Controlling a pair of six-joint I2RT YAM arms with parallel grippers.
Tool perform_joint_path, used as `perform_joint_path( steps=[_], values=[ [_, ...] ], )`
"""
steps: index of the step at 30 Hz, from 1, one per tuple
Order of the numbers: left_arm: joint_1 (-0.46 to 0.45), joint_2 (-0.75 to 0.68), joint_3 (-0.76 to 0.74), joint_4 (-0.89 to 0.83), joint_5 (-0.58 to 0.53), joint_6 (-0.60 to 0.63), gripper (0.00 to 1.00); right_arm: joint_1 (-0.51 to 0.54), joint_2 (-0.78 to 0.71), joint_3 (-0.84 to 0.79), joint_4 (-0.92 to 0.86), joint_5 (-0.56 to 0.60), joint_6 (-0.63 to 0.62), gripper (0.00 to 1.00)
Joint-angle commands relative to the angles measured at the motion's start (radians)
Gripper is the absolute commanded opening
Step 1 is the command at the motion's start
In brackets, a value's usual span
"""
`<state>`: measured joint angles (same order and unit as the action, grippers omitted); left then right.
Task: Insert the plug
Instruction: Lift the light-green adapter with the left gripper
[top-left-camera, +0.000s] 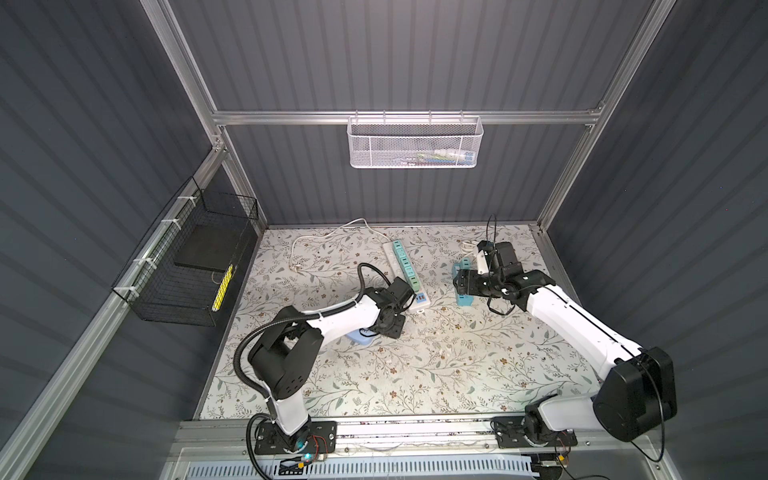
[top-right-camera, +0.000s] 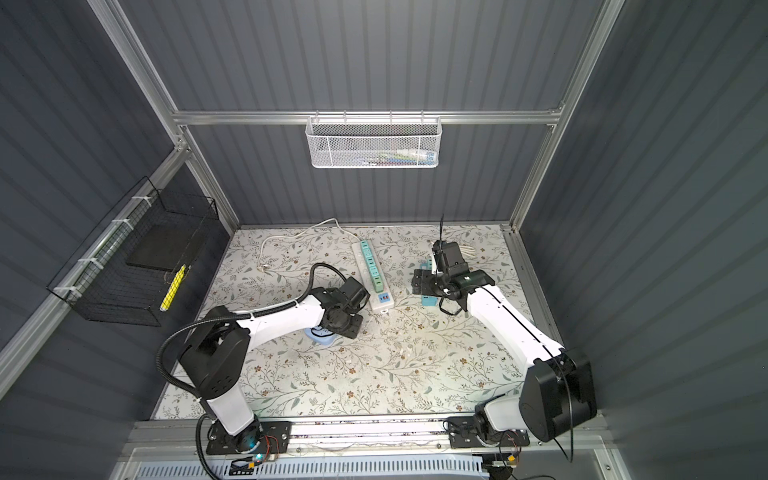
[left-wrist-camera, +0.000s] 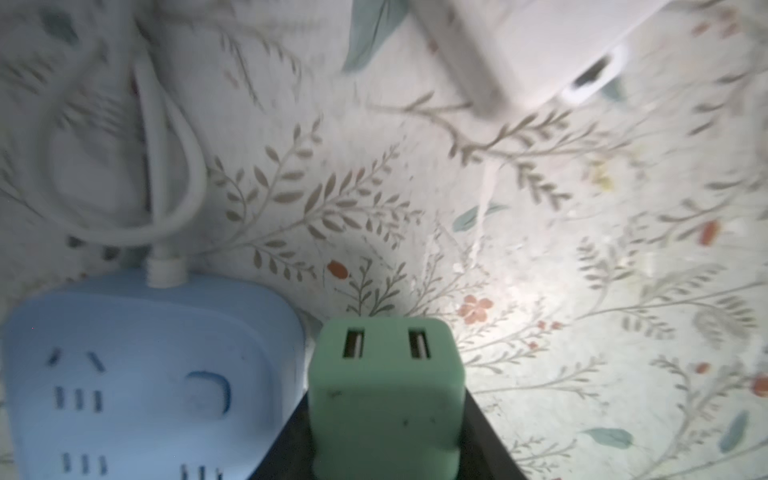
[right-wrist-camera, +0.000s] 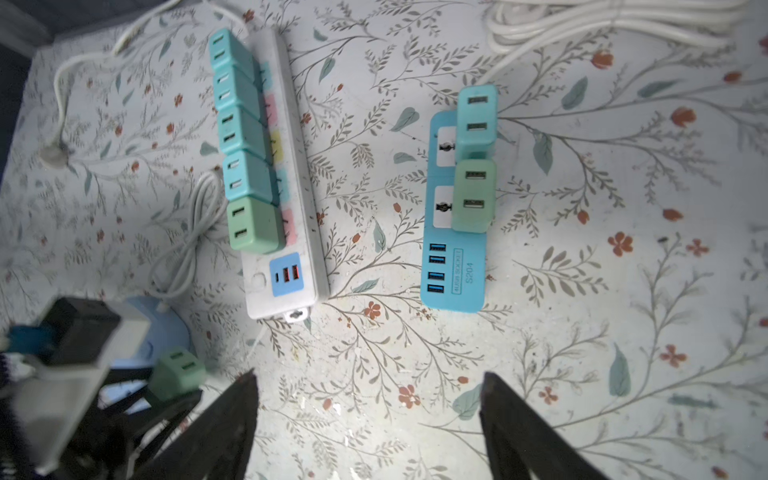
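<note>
Floral-print tabletop (top-left-camera: 415, 365) floors a grey-panelled booth (top-left-camera: 395, 62), and its near half lies bare, so you have room to move there. Your left gripper (left-wrist-camera: 384, 440) is clamped on the green plug (left-wrist-camera: 384, 374), left of centre. The plug stands just beside the edge of the light-blue socket block (left-wrist-camera: 137, 374); you cannot tell whether its prongs sit in anything. Just beyond it lies the near end of the white power strip (right-wrist-camera: 259, 299), which runs toward the far wall with a row of five plugs (right-wrist-camera: 243, 133) along it. Your right gripper (right-wrist-camera: 370, 374) hangs over the blue strip with its fingers apart and nothing between them. Right of the white strip, across a bare lane, lies the blue strip (right-wrist-camera: 453, 274), carrying two plugs (right-wrist-camera: 473, 195). A coiled white cable (right-wrist-camera: 602, 20) crowds the far right corner, near the table's edge.
</note>
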<state>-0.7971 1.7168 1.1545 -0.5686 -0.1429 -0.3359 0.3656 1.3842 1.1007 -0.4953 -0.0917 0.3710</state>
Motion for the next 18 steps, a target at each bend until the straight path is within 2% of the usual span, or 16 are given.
perform_joint_path(
  steps=[1,3,6,7,10,16,18],
  values=[
    [0.000,-0.116,-0.049,0.189,-0.002,0.140,0.20,0.002,-0.004,0.034,-0.030,-0.191,-0.072,0.66],
    [-0.004,-0.186,-0.103,0.309,0.020,0.207,0.22,0.010,0.006,0.062,-0.052,-0.291,-0.091,0.45],
    [-0.011,-0.278,-0.200,0.486,0.022,0.294,0.24,0.044,0.020,0.100,-0.078,-0.331,-0.108,0.23],
    [-0.010,-0.301,-0.228,0.537,0.022,0.321,0.24,0.057,0.032,0.122,-0.092,-0.343,-0.115,0.19],
    [-0.010,-0.343,-0.280,0.634,0.028,0.384,0.22,0.094,0.069,0.169,-0.111,-0.416,-0.132,0.20],
    [-0.010,-0.356,-0.302,0.689,0.068,0.442,0.19,0.119,0.145,0.252,-0.134,-0.569,-0.158,0.45],
    [-0.011,-0.364,-0.301,0.685,0.082,0.452,0.19,0.118,0.165,0.264,-0.126,-0.610,-0.160,0.49]
  ],
)
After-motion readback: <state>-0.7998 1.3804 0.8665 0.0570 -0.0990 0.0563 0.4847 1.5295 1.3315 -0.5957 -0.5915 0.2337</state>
